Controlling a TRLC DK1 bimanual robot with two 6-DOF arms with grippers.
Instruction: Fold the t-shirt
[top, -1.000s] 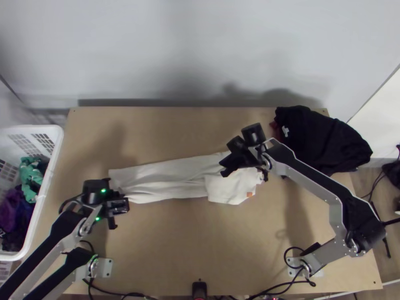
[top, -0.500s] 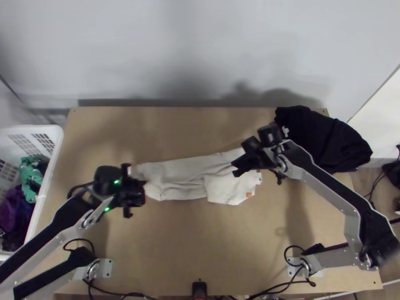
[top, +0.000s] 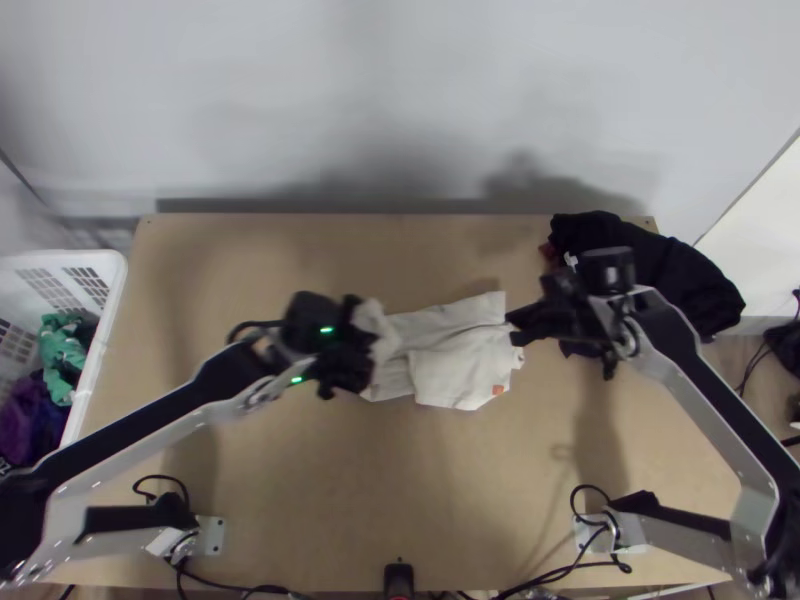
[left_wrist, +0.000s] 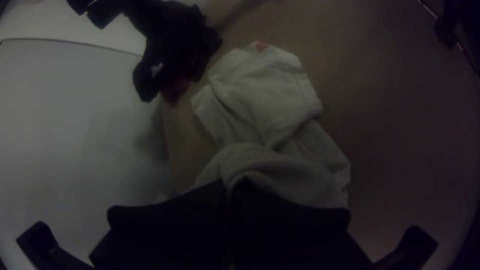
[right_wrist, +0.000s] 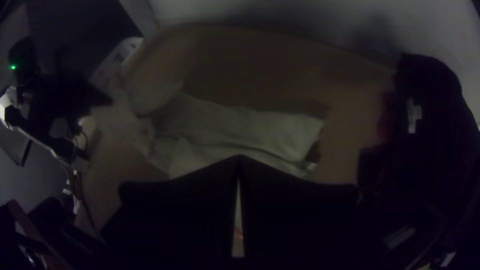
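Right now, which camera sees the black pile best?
The top view: most of the black pile shows, though the right arm overlaps it. In the left wrist view it's small; in the right wrist view, dark.

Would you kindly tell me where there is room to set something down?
The table shows bare wood between the t-shirt and the near edge, and at the far left corner, beyond the left arm. It is crowded mid-table, where the left hand grips the t-shirt, and far right, under black clothing.
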